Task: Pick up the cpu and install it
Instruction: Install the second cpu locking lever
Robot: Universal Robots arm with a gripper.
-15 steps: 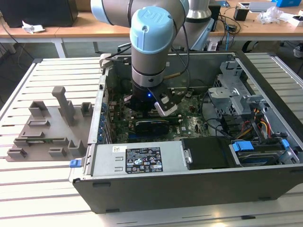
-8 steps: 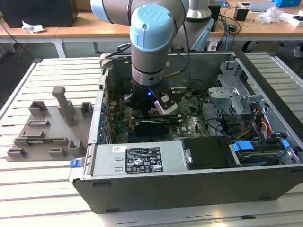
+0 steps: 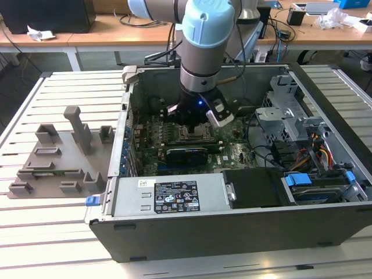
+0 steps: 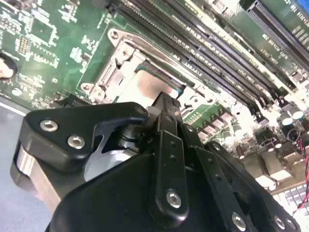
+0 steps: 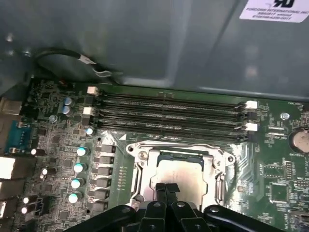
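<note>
Here the open computer case (image 3: 232, 224) lies on a pale slatted table (image 3: 58, 232), with wooden desks and loose cables along the far side of the room and a grey plastic fixture tray (image 3: 58, 157) on the slats at the exterior view's left. Within the case, the power supply (image 3: 171, 196) runs along the near wall, drive bays and bundled wiring fill the exterior view's right, and the green motherboard (image 5: 58, 159) covers the floor. The arm (image 3: 203, 40) descends vertically into the case, its gripper (image 5: 166, 189) poised directly over the socket frame (image 5: 181, 159), which lies just beside the four memory slots (image 5: 169, 113). The cpu (image 5: 182, 175), silvery on top, sits inside that frame; in both wrist views the black fingertips (image 4: 166, 104) are drawn together at the chip's edge, though they do not pinch it. Judged from this pose, the chief hazard is a chip seated slightly skewed or off its keying: downward pressure or a sideways drag could then bend the socket contacts. The linkage also hangs near the metal frame and could catch on it.
</note>
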